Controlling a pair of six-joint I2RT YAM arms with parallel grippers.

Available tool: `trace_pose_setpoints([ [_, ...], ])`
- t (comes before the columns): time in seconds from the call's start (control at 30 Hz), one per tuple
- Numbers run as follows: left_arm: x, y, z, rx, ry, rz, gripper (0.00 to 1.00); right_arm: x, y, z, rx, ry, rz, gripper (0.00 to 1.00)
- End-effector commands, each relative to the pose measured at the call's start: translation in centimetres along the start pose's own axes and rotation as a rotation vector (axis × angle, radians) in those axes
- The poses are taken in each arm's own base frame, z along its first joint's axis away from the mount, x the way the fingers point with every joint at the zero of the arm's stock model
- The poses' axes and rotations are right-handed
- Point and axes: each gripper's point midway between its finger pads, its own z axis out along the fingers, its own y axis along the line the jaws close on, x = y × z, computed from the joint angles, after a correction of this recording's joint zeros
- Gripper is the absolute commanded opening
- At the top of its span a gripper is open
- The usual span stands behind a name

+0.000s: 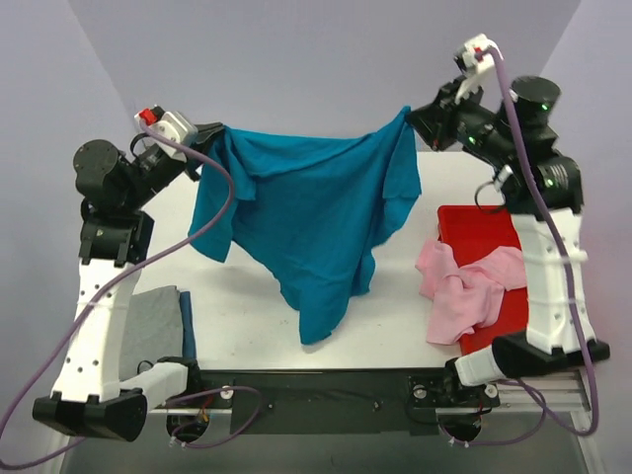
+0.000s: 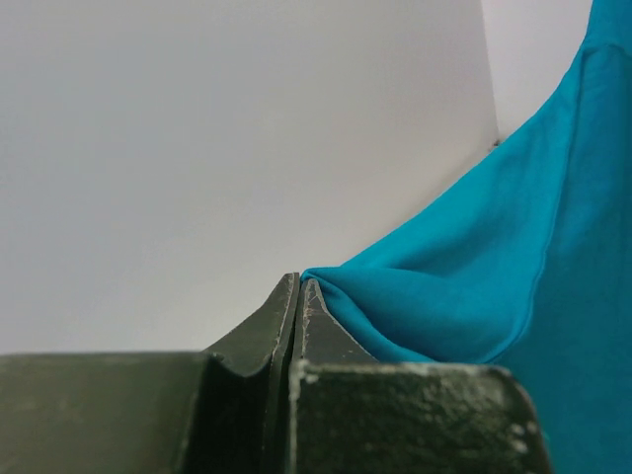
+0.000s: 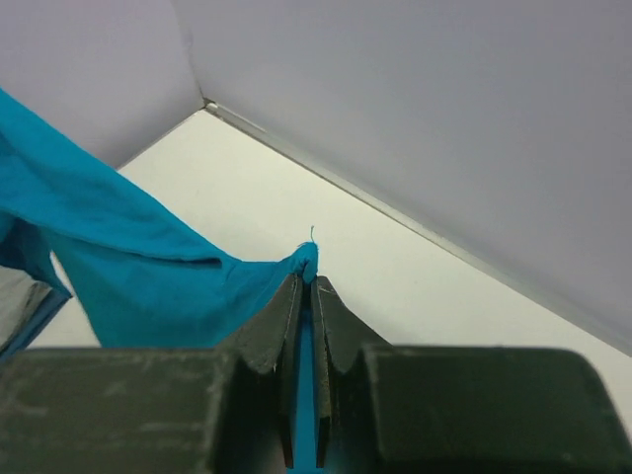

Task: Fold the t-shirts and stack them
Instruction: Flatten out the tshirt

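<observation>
A teal-blue t-shirt [image 1: 306, 217] hangs spread in the air above the table, held at its two upper corners. My left gripper [image 1: 215, 131] is shut on its left corner; in the left wrist view the cloth [image 2: 464, 267] runs off to the right from the pinched fingertips [image 2: 299, 286]. My right gripper [image 1: 413, 117] is shut on the right corner, and a tuft of cloth [image 3: 308, 259] pokes out above those fingertips [image 3: 309, 286]. The shirt's lowest point hangs near the table's front. A pale pink t-shirt [image 1: 464, 288] lies crumpled over the red tray. A light grey t-shirt [image 1: 153, 314] lies folded at the front left.
The red tray [image 1: 479, 232] stands at the right side of the white table [image 1: 237, 306], beside the right arm's upright. Purple-grey walls close the back and sides. A dark rail [image 1: 316, 390] with both arm bases runs along the near edge.
</observation>
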Motion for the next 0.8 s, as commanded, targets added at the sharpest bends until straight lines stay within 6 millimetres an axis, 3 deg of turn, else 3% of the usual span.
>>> trace_pose_setpoints([
  [0.0,0.2,5.1,2.9,-0.161,-0.105,0.085,0.00,-3.0,-4.6,4.8,0.094,-0.114,-0.063,0.00],
  [0.07,0.9,7.1,4.3,-0.211,-0.127,0.129,0.00,-2.2,-7.1,8.8,0.114,-0.113,-0.036,0.00],
  [0.1,0.1,7.9,4.6,-0.227,-0.146,0.156,0.00,-3.9,-7.6,9.1,0.124,-0.162,-0.045,0.00],
  [0.13,0.7,8.9,5.5,-0.247,-0.155,0.168,0.00,-3.2,-8.9,10.9,0.129,-0.156,-0.030,0.00],
  [0.17,0.2,9.9,6.2,-0.258,-0.181,0.193,0.00,-5.7,-8.6,10.6,0.124,-0.227,-0.009,0.00],
  [0.23,-1.3,10.7,7.0,-0.259,-0.219,0.237,0.00,-7.4,-9.4,11.0,0.139,-0.293,0.012,0.00],
  [0.3,-3.0,11.5,7.3,-0.262,-0.253,0.279,0.00,-9.1,-9.3,10.2,0.141,-0.351,-0.019,0.00],
  [0.37,-4.7,12.1,7.0,-0.274,-0.289,0.320,0.00,-10.2,-9.3,8.7,0.177,-0.378,-0.064,0.00],
  [0.47,-5.0,13.0,6.5,-0.286,-0.297,0.347,0.00,-10.5,-8.9,6.4,0.197,-0.370,-0.113,0.00],
  [0.57,-2.5,11.9,6.5,-0.199,-0.239,0.332,0.00,-8.4,-6.9,5.0,0.133,-0.280,-0.160,0.00],
  [0.63,0.1,10.5,6.6,-0.113,-0.179,0.300,0.00,-2.9,-5.8,5.8,0.056,-0.122,-0.118,0.00],
  [0.7,3.6,8.9,6.6,-0.023,-0.100,0.269,0.00,2.5,-3.8,5.8,-0.009,0.020,-0.082,0.00],
  [0.73,6.4,9.0,5.8,0.009,-0.036,0.253,0.00,4.6,-3.3,5.6,-0.023,0.075,-0.083,0.00],
  [0.77,7.7,8.6,5.5,0.036,-0.010,0.238,0.00,7.8,-1.2,5.5,-0.070,0.141,-0.069,0.00],
])
